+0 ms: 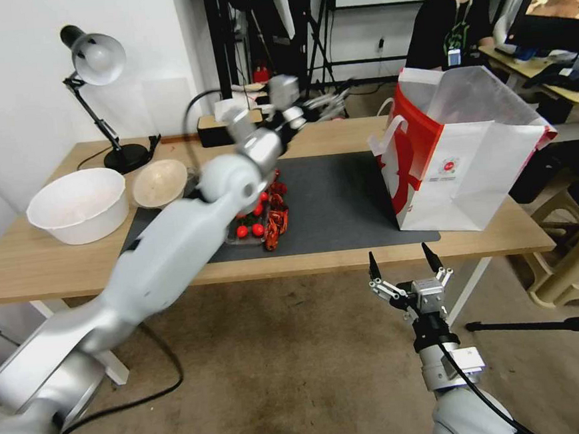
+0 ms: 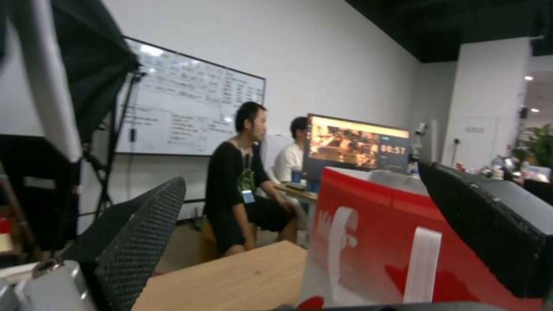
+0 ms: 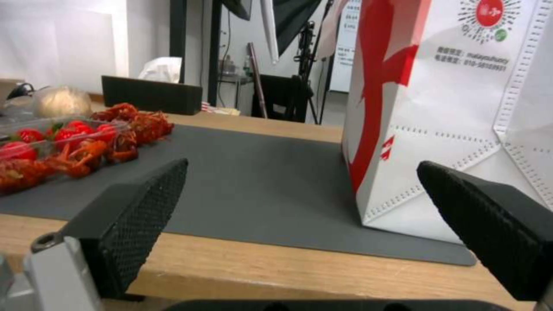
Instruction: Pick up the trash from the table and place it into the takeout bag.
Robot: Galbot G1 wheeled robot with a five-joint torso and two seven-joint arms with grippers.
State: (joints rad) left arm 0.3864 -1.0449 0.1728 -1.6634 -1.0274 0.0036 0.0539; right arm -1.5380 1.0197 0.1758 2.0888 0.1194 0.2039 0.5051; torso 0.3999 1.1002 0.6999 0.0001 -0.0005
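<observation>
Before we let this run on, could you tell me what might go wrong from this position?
The left gripper hangs open and empty above the table's far edge, beside the takeout bag; a sideways swing could tip the light bag. The left arm crosses over the tray of red food and beige bowl, so lowering could sweep them. The right gripper waits open just in front of the front edge, a little above table height.

Looks like an office turned robot lab: bare concrete floor (image 1: 268, 372), plain white walls, and a written-over whiteboard (image 2: 190, 112) far beyond the left claw (image 2: 300, 242). Shows photo-studio light stands (image 1: 315, 34), a desk lamp (image 1: 95, 78) on the light-wood counter (image 1: 52, 262), and a large monitor (image 2: 357, 147) at neighbouring desks.
</observation>
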